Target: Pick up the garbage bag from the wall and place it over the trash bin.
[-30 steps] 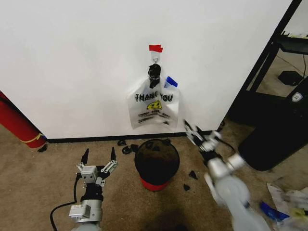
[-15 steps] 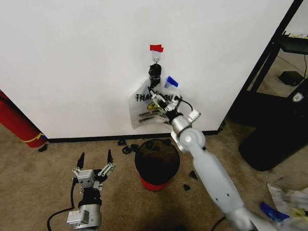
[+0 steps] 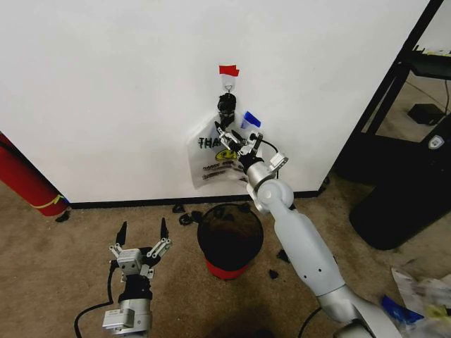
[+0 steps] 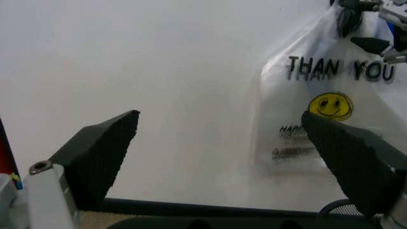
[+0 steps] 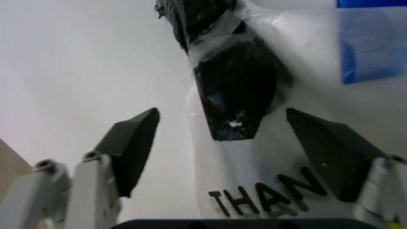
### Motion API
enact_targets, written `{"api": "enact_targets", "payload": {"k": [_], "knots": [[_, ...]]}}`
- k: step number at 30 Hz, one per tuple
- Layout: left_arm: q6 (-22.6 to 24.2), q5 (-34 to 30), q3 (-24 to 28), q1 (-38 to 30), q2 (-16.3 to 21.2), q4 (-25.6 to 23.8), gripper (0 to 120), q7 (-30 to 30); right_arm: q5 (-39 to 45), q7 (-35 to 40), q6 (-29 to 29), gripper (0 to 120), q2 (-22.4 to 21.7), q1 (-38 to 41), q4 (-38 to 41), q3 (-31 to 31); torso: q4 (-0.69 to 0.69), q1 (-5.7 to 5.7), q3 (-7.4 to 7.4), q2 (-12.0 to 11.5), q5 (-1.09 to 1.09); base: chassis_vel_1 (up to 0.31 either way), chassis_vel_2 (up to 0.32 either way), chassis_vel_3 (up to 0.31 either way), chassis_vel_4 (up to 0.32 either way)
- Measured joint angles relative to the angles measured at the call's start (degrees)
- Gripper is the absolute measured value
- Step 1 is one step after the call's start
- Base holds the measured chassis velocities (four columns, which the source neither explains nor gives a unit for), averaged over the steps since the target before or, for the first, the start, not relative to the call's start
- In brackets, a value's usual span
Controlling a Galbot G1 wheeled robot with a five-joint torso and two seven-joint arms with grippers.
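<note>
The garbage bag (image 3: 215, 156), clear plastic with black "THANK YOU" print, a yellow smiley and a blue patch, hangs on the white wall (image 3: 106, 84) from a hook under red tape (image 3: 227, 70); its top is bunched in black tape (image 5: 234, 83). My right gripper (image 3: 236, 137) is raised to the bag's upper part, open, its fingers (image 5: 133, 143) either side of the black bunch without touching it. The trash bin (image 3: 230, 239), black with a red base, stands on the carpet below the bag. My left gripper (image 3: 143, 238) hovers low at the bin's left, open, facing the wall and the bag (image 4: 318, 105).
A red cylinder (image 3: 25, 179) leans at the far left by the baseboard. A large black bin (image 3: 405, 197) and a black rack stand at the right. Black scraps lie on the carpet around the small bin. Litter lies at the lower right.
My right arm swung up from beside the bin to the bag and has now edged slightly higher toward the black bunch. The left gripper has barely shifted.
</note>
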Motion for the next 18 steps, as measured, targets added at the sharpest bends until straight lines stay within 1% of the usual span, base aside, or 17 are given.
{"api": "enact_targets", "payload": {"k": [1, 2, 7, 8, 9, 11, 14, 15, 17, 18], "knots": [[0.07, -0.2, -0.02, -0.18, 0.11, 0.05, 100, -0.03, 0.0, 0.0, 0.05, 70, 0.06, 0.15, -0.1, 0.01, 0.0, 0.0, 0.0, 0.0, 0.01, 0.0, 0.0, 0.0, 0.0], [0.07, -0.2, -0.02, -0.18, 0.11, 0.05, 100, -0.03, 0.0, 0.0, 0.05, 70, 0.06, 0.15, -0.1, 0.01, 0.0, 0.0, 0.0, 0.0, 0.01, 0.0, 0.0, 0.0, 0.0], [0.64, -0.93, -0.06, -0.54, 0.26, 0.47, 100, -0.18, 0.25, 0.28, 0.2, 48, 0.42, 0.42, 0.28, 0.47, 0.03, 0.0, 0.0, 0.0, 0.0, 0.0, 0.0, 0.0, 0.0], [0.64, -0.94, -0.05, -0.63, 0.29, 0.7, 100, -0.22, 0.19, 0.28, 0.23, 44, 0.36, 0.42, 0.18, 0.51, 0.01, 0.0, 0.0, 0.0, 0.0, 0.0, 0.0, 0.0, 0.0], [0.64, -0.94, -0.05, -0.63, 0.29, 0.7, 100, -0.22, 0.19, 0.28, 0.23, 44, 0.36, 0.42, 0.18, 0.51, 0.01, 0.0, 0.0, 0.0, 0.0, 0.0, 0.0, 0.0, 0.0], [0.58, -1.0, -0.09, -1.0, 0.68, 1.34, 100, -0.49, 0.15, 0.48, 0.26, 35, 0.51, 0.61, -0.44, 0.65, 0.01, 0.0, 0.0, 0.0, 0.01, 0.0, 0.0, 0.0, 0.0], [0.58, -1.45, -0.37, -1.38, 1.32, 1.53, 100, -0.73, 0.13, 0.54, 0.29, 23, 0.71, 0.7, -0.59, 0.92, 0.02, 0.0, 0.0, 0.0, 0.01, 0.0, 0.0, 0.0, 0.0], [0.58, -1.45, -0.37, -1.38, 1.32, 1.53, 100, -0.73, 0.13, 0.54, 0.29, 23, 0.71, 0.7, -0.59, 0.92, 0.02, 0.0, 0.0, 0.0, 0.01, 0.0, 0.0, 0.0, 0.0], [0.58, -1.55, -0.39, -1.44, 1.33, 1.53, 100, -0.75, 0.12, 0.57, 0.32, 14, 0.64, 0.59, -0.57, 1.08, 0.02, 0.0, 0.0, 0.0, 0.01, 0.0, 0.0, 0.0, 0.0], [0.59, -1.56, -0.38, -1.44, 1.31, 1.53, 100, -0.75, 0.12, 0.58, 0.32, 13, 0.62, 0.54, -0.56, 1.11, 0.02, 0.0, 0.0, 0.0, 0.01, 0.0, 0.0, 0.0, 0.0]]}}
